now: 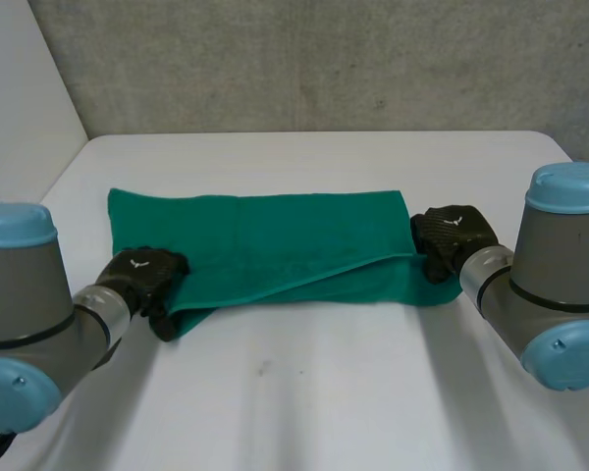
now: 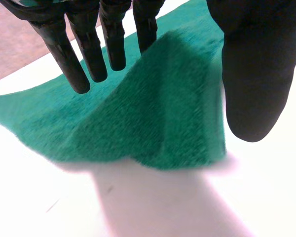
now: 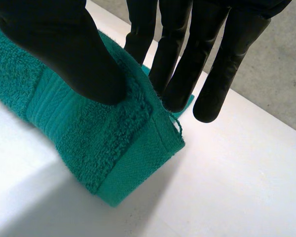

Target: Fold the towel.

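Item: green towel (image 1: 275, 245), one piece, lying lengthwise across the middle of the white desk (image 1: 324, 392). Its near long edge is turned up and over the rest, so a slanted fold line runs from the near-left corner toward the right end.

Left hand (image 1: 142, 275): at the towel's near-left corner. In the left wrist view the fingers (image 2: 71, 64) are straight and stand wide of the thumb (image 2: 251, 74). The cloth (image 2: 153, 113) rises in a hump in the gap between them, fingertips clear of it.

Right hand (image 1: 454, 235): at the towel's right short end. In the right wrist view the thumb (image 3: 74, 59) presses on top of the doubled cloth (image 3: 103, 143). The straight fingers (image 3: 187, 64) stand on the far side of the hem, so the end is pinched between thumb and fingers and lifted a little off the desk.

Surroundings: grey wall (image 1: 324, 59) behind the desk
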### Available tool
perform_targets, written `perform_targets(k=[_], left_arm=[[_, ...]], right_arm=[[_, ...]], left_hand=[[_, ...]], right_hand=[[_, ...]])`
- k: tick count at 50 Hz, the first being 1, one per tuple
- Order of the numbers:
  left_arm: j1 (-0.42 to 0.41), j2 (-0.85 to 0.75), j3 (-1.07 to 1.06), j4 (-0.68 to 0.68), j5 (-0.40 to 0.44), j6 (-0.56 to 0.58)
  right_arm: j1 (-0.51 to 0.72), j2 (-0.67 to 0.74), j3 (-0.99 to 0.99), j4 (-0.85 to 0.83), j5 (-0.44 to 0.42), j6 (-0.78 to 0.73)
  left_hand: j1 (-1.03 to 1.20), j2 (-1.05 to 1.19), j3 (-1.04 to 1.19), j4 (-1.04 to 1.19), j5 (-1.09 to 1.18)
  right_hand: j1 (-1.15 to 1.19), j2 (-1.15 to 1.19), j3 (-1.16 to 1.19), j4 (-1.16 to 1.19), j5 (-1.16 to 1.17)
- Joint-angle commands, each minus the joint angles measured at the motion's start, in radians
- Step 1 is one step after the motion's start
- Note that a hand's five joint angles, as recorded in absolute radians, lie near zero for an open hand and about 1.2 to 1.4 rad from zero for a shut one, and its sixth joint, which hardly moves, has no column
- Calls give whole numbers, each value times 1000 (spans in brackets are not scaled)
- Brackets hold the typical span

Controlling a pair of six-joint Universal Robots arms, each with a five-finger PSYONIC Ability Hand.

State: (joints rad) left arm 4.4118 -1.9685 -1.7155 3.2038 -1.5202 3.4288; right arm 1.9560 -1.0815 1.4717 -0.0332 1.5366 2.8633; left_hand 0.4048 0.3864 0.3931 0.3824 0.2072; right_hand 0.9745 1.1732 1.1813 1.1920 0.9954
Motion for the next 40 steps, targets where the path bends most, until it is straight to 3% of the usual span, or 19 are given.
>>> perform_targets(k=[1,10,21,29,40], left_arm=[[8,-30,-21,119,-172,-7],[20,-67,-1,126,-178,-131],[31,9,-26,73,-175,-315],[21,100,-90,-19,-138,-397],[18,106,-101,-24,-126,-517]], right_arm=[[0,0,10,-7,0,-4],[0,-5,38,-20,0,-4],[0,-6,47,-28,2,-4],[0,-6,50,-28,2,-4],[0,-6,50,-28,0,-4]], left_hand=[[17,35,29,39,40],[123,141,134,145,146],[343,361,355,365,366],[314,332,326,336,337],[311,329,322,333,334]], right_hand=[[422,223,215,204,226],[422,223,215,204,226],[422,223,215,204,226],[422,223,215,204,226],[422,223,215,204,226]])
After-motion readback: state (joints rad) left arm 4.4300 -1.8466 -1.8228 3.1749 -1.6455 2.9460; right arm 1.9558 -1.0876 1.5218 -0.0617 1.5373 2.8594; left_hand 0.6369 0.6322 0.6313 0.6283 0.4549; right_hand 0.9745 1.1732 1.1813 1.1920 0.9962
